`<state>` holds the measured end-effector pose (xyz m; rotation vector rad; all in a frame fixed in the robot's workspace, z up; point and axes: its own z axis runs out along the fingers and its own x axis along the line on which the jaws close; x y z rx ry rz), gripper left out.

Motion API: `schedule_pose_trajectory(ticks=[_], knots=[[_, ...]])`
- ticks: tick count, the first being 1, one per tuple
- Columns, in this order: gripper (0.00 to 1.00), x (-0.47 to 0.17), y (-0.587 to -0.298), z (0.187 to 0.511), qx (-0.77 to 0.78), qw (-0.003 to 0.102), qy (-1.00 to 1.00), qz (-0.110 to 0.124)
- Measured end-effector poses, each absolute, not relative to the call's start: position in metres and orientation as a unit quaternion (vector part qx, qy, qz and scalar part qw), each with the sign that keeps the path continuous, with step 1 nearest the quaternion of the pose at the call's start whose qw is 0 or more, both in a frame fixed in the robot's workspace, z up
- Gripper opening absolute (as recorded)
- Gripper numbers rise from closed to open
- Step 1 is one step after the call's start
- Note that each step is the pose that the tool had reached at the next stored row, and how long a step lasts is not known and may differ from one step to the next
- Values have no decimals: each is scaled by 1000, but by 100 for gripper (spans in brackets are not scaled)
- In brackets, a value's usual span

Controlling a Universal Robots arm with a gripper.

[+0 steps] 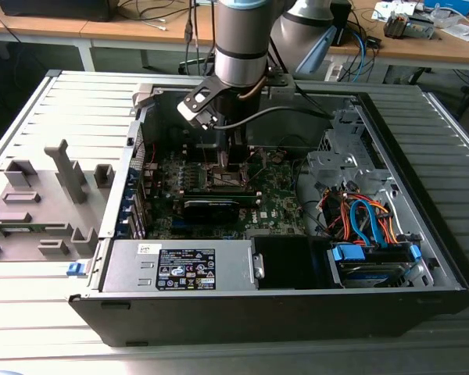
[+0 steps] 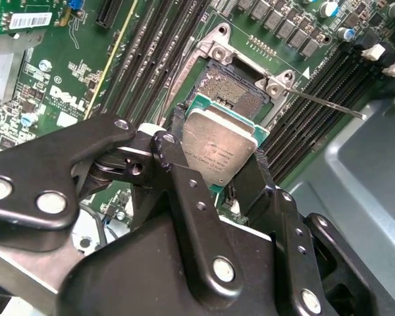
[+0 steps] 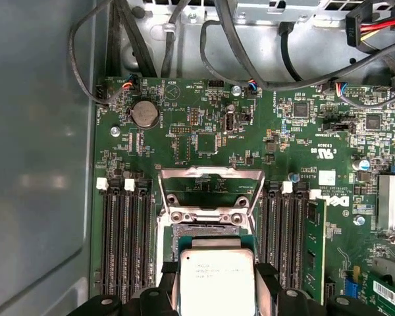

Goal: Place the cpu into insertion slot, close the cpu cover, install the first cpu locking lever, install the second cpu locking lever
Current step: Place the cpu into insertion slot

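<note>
My gripper [image 2: 218,157] is shut on the cpu [image 2: 214,141], a flat silvery square held by two opposite edges between black fingers [image 2: 173,141]. In both wrist views it hangs over one side of the insertion slot [image 2: 232,91], whose brownish contact field is still partly uncovered. I cannot tell whether the chip touches the slot. The cpu cover [image 3: 210,176] stands flipped open just beyond the slot [image 3: 204,232], past the cpu [image 3: 216,276]. One thin locking lever [image 2: 324,103] sticks out sideways, unlatched. In the exterior view the gripper [image 1: 228,162] reaches down into the middle of the motherboard.
Black memory slots [image 3: 125,237] flank the socket on both sides. The open computer case [image 1: 422,234] walls the board in, with cables [image 1: 359,219] and a drive at the exterior view's right and a power supply [image 1: 180,266] in front. A grey fixture tray [image 1: 39,203] lies at the left.
</note>
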<state>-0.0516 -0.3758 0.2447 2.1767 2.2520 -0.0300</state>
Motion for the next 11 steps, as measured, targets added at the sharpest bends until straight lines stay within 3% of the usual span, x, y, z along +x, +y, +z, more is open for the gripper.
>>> schedule_pose_trajectory(ticks=[11], knots=[[55, -54, -376, 231, 695, 5, 719, -10]])
